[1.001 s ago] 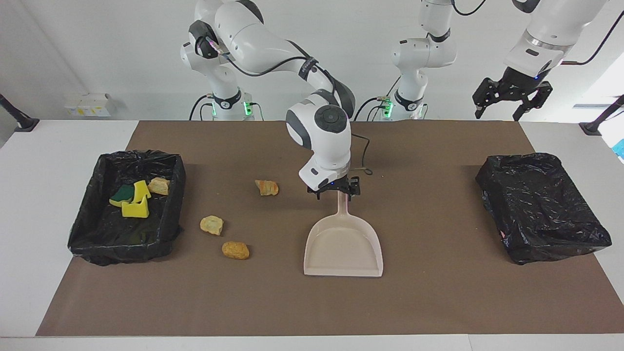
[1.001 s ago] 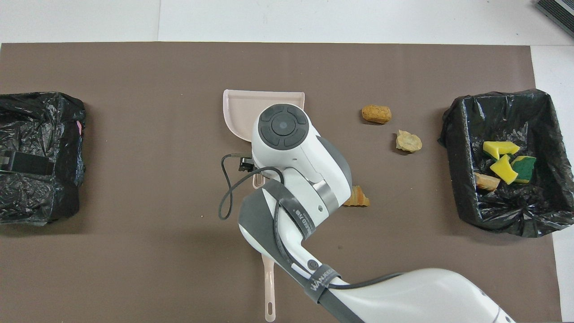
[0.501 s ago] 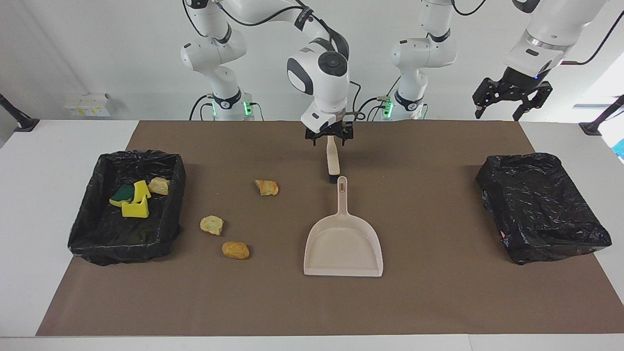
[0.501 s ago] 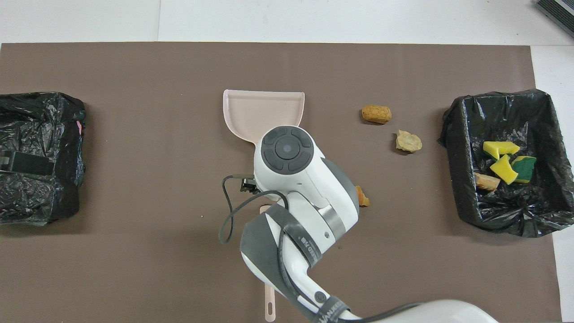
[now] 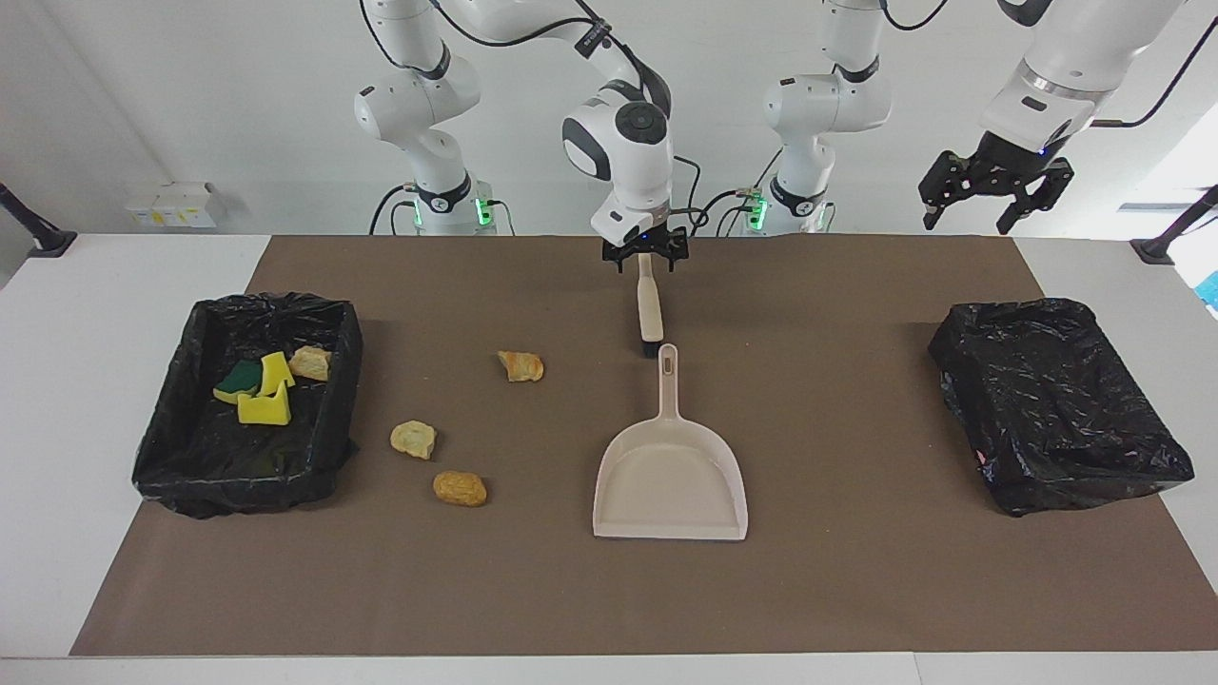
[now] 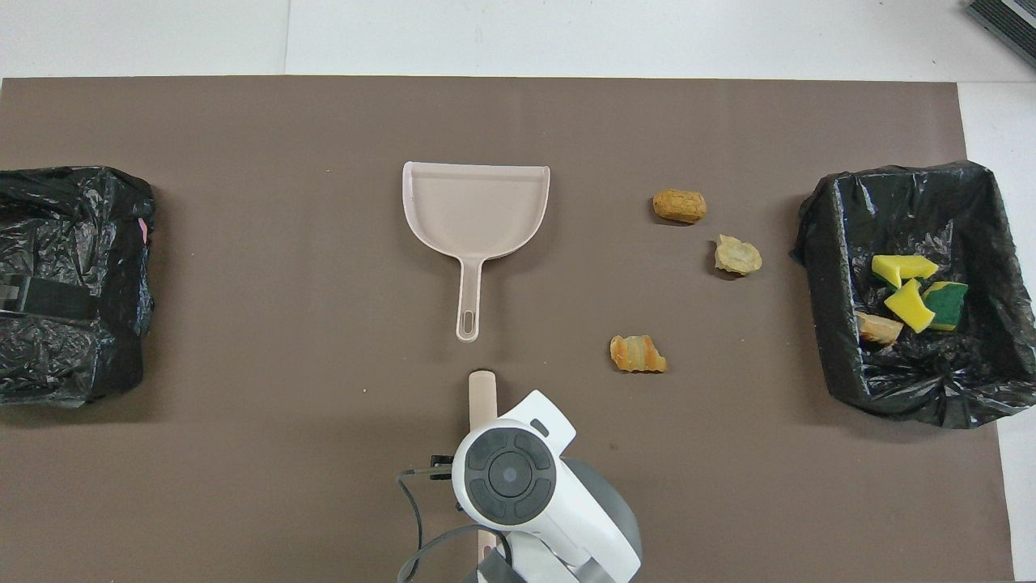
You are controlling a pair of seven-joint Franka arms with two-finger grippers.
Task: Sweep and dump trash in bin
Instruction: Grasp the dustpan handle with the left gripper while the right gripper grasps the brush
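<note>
Three bread chunks lie loose on the brown mat (image 5: 856, 590) toward my right arm's end of the table: one striped orange chunk (image 5: 520, 366) nearest to me, a pale one (image 5: 413, 439) farther out, and a round tan one (image 5: 460, 488) farthest of the three. Beside them stands a bin lined with a black bag (image 5: 190, 457); in it lie yellow-and-green sponge pieces (image 5: 257, 388) and another bread chunk (image 5: 310, 362).

Near the middle of the mat lies the beige dustpan (image 5: 670, 476), its handle pointing toward me and nothing in its scoop. Just nearer to me than that handle lies a small brush (image 5: 650, 314), in line with the dustpan. My right gripper (image 5: 646, 261) sits down at the brush's handle end; my fingers are still open, not pinching it.

My left gripper (image 5: 985, 195) waits up in the air, fingers spread, over the left arm's end of the table, where a second bag-lined bin (image 5: 1051, 400) stands.
</note>
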